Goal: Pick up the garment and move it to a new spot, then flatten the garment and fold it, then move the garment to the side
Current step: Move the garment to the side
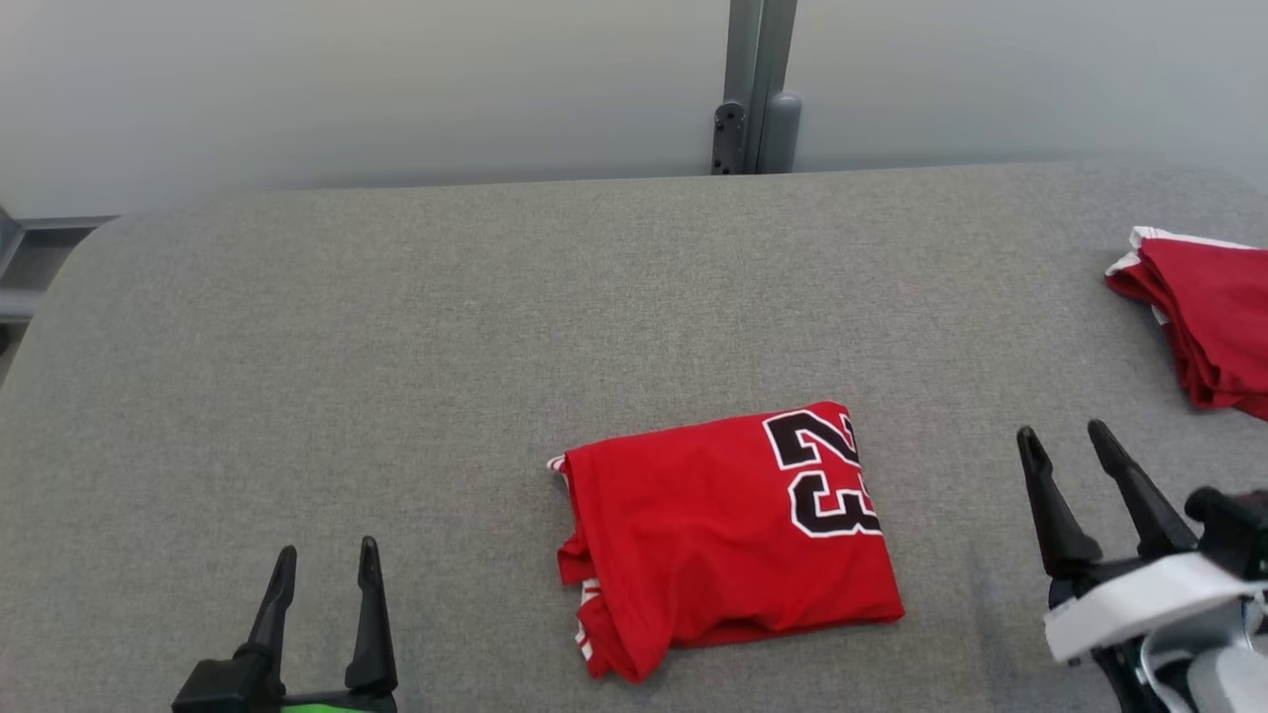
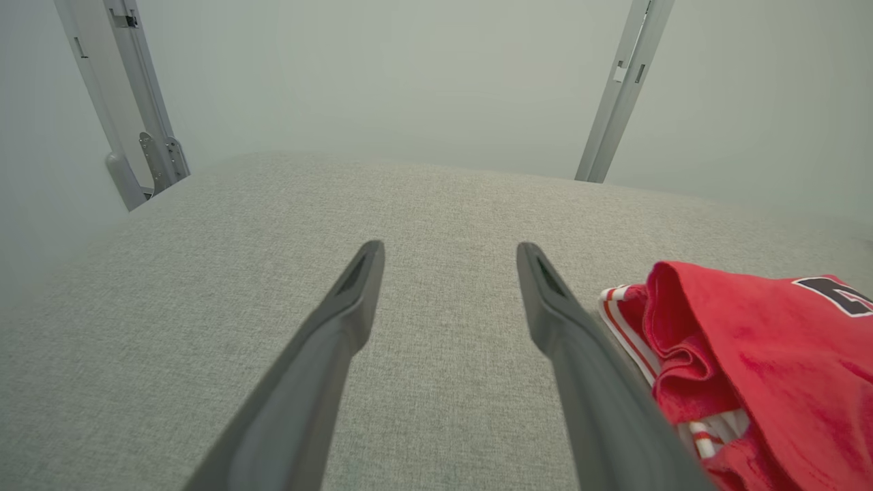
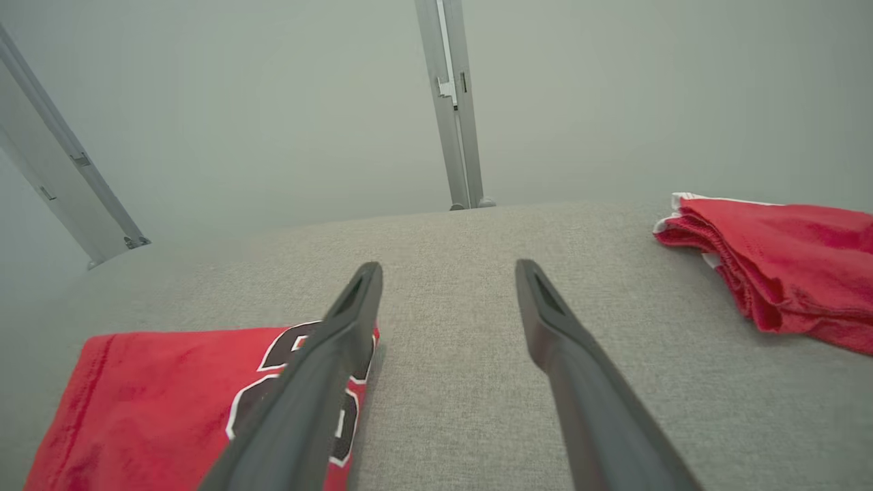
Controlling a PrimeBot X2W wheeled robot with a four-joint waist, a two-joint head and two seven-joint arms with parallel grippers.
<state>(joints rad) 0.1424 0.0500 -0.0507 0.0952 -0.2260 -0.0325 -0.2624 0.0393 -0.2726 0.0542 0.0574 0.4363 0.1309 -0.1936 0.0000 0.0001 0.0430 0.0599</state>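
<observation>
Head view: I see the folded garment (image 1: 723,540) between left gripper (image 1: 328,547) and right gripper (image 1: 1062,430), both spread wide, empty.

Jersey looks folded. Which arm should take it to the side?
Right, probably. The right gripper stands open beside the numbered edge of the folded jersey, on the side where the other folded garment lies. The left gripper is open too, but on the opposite side.

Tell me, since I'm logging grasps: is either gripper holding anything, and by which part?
Nothing is held: left gripper and right gripper stand open beside the garment.
</observation>
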